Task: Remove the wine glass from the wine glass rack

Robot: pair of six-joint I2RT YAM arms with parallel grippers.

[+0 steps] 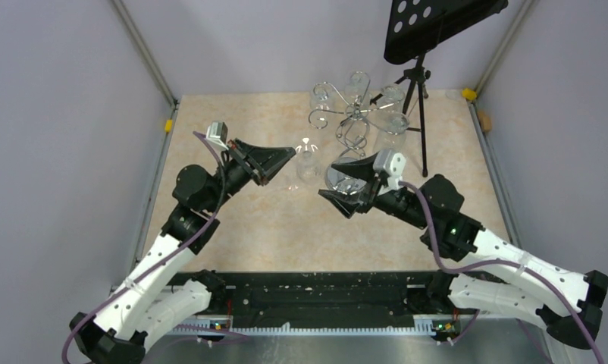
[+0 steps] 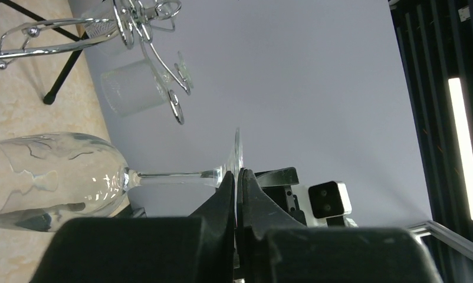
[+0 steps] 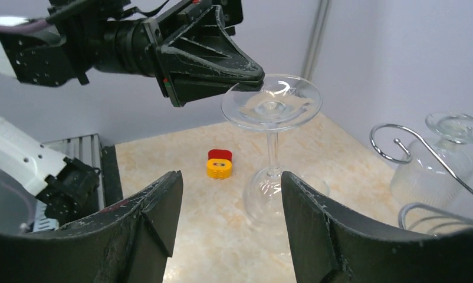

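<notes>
- About mid-table and a little toward the far edge: the wine glass (image 1: 307,165), upside down with its foot on top and its bowl toward the tabletop.
- Off the wine glass rack (image 1: 355,114) and apart from it, near the rack's near-left side.
- Reaching in from the left edge, the left gripper (image 1: 292,154), closed tight on the rim of the glass's round foot.
- Same grip from the left wrist camera: pads (image 2: 222,194) pressed together on the thin disc, stem running sideways from there to the bowl.
- Bowl rim touching the tabletop or clear of it — cannot tell.
- On the glass's other side, toward the right edge, the right gripper (image 1: 325,182), spread wide and holding nothing.
- From the right wrist camera: glass framed in the gap between the fingers (image 3: 151,236) but beyond their tips, not touching either one.
- Near the middle of the far edge: the rack itself, shiny wire scrolls around a central post, with other glasses (image 3: 432,162) hanging upside down from its arms.
- Toward the far right corner, just behind the rack — a black music stand (image 1: 418,83) on a tripod.
- At the left edge, a small yellow and red block (image 3: 219,164).
</notes>
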